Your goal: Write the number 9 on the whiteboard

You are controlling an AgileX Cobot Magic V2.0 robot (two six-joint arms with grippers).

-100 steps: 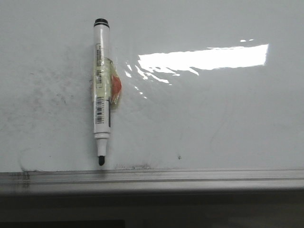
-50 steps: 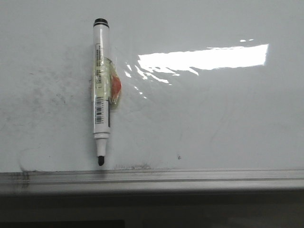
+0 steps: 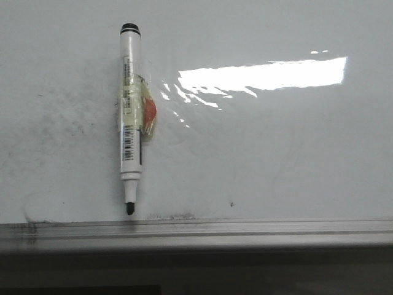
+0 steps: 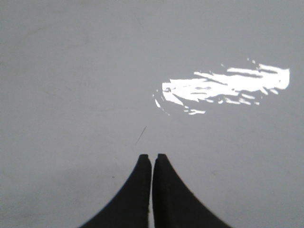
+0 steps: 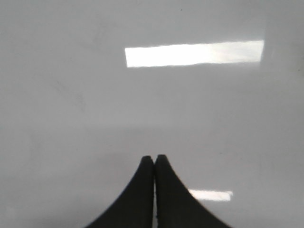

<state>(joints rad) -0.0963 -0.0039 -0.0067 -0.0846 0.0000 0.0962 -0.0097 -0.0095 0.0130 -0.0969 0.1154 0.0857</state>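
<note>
White marker (image 3: pixel 131 129) lies lengthwise on whiteboard (image 3: pixel 276 141), tip toward ledge (image 3: pixel 245 228).

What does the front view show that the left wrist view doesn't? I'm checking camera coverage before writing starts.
Only the front view shows the uncapped marker lying on the whiteboard, tip toward the grey ledge, plus grey smudges. Only the left wrist view shows the left end effector, fingers together. Both show bare board with a bright glare patch; no 9 in either.
</note>
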